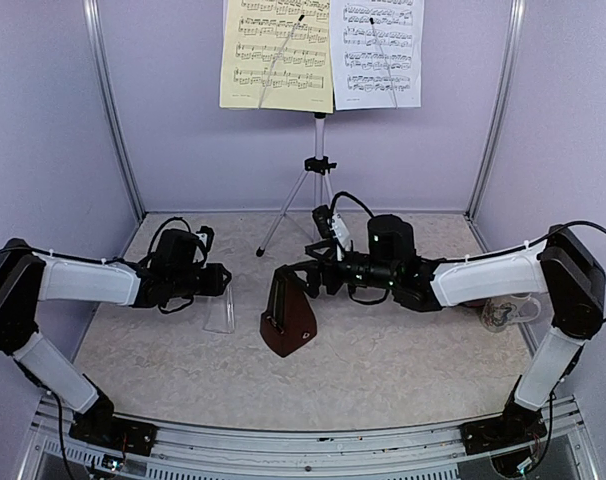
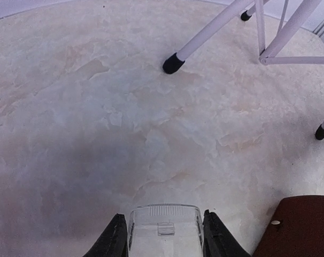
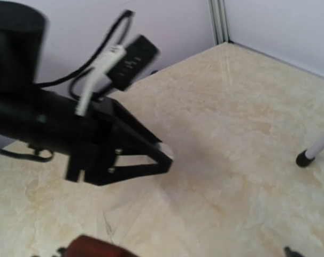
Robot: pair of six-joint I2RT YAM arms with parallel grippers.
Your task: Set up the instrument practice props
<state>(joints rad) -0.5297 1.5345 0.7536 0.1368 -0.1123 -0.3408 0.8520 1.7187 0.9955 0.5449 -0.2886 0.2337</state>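
- Your left pincer (image 2: 163,218) is half-closed on a clear plastic cover (image 2: 164,235), likely light and slick.
- The brown pyramid-shaped metronome (image 1: 288,322) stands mid-surface (image 1: 413,350). It looks rigid and tapered, so grip low on its flat sides.
- Your right pincer (image 1: 291,279) is spread and empty, beside its tip.

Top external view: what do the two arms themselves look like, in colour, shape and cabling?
Both the left arm and the right arm have white tubular links between bulky black joints and black wrist housings. Thin black cables loop above each wrist. The fingers are black and tapered. In the right wrist view, a white plug sits on a cable.
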